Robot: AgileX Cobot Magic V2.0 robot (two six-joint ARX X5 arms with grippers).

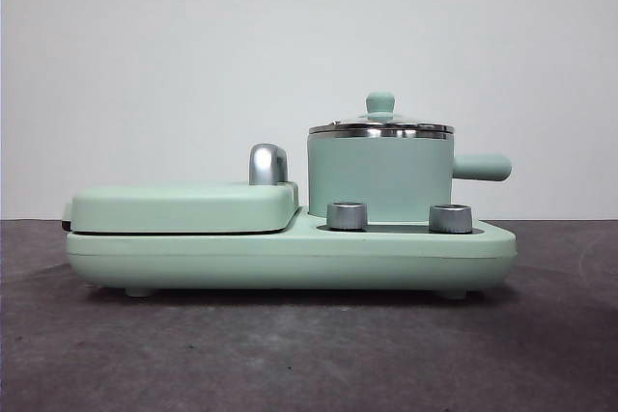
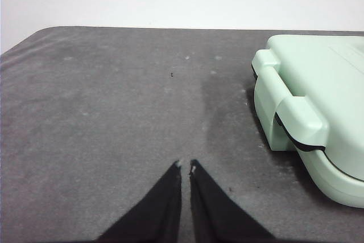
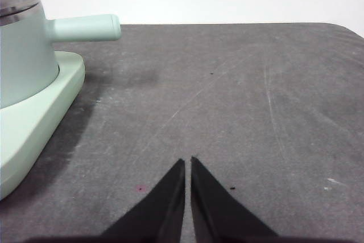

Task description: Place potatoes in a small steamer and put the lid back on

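Lid (image 1: 380,127) on small steamer (image 1: 379,176); both pincers (left (image 2: 185,165), right (image 3: 187,160)) closed, empty, over bare table (image 3: 227,95).

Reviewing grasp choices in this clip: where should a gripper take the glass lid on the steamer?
By the small knob at the lid's centre, coming straight down from above. It stands upright and clear, while the steel rim sits flush on the small steamer.
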